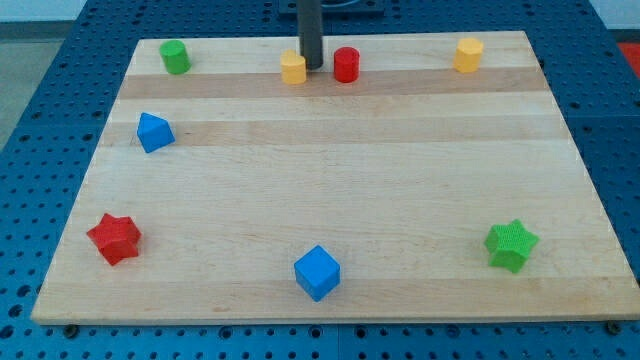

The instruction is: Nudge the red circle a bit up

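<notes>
pale wooden planks make up the worktop [330, 170], which sits on a blue perforated base [50, 90] that shows around its edges. no gripper is fitted, so there is nothing to call wide, narrow or holding; the arm ends in a straight dark rod, and my tip [312, 68] rests near the upper middle of the frame, in the gap between two blocks. just to its left, close enough that i cannot tell whether they touch, is the small yellow block [293, 69], its shape unclear. just to its right, with a sliver of wood between, stands the red circle [346, 64], a short red cylinder.

further out: a green cylinder [175, 57] at upper left, a yellow cylinder-like block [468, 55] at upper right, a blue faceted block [154, 132] at the left, a red star [114, 238] at lower left, a blue cube [317, 273] at bottom centre, a green star [511, 245] at lower right.

by my reckoning the nudge is not yet made: the tip is beside the red circle, not below it, so it must get to the circle's lower side before pushing toward the frame's top. little worktop remains above the circle.

the rod's upper part is cut off by the top edge, and the arm itself is unseen.
</notes>
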Robot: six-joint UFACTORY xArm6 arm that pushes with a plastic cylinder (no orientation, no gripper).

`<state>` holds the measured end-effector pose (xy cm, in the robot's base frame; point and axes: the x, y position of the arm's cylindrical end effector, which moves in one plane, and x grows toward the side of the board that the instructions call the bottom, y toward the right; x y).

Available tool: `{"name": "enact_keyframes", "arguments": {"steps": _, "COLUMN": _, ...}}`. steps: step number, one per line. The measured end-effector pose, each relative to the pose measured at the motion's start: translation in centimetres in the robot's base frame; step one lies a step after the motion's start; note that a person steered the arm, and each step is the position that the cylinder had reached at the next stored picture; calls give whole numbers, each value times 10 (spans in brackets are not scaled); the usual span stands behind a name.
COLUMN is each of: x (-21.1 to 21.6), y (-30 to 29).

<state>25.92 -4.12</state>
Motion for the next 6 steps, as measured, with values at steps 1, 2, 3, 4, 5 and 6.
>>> {"name": "enact_keyframes", "arguments": {"steps": 1, "x": 19, "y": -18}}
{"name": "enact_keyframes", "arguments": {"steps": 2, "x": 48, "y": -7}}
{"name": "enact_keyframes", "arguments": {"steps": 3, "x": 67, "y": 18}}
{"name": "enact_keyframes", "arguments": {"steps": 4, "x": 61, "y": 71}}
{"name": "enact_keyframes", "arguments": {"steps": 5, "x": 25, "y": 72}}
{"name": "enact_keyframes", "arguments": {"steps": 6, "x": 19, "y": 71}}
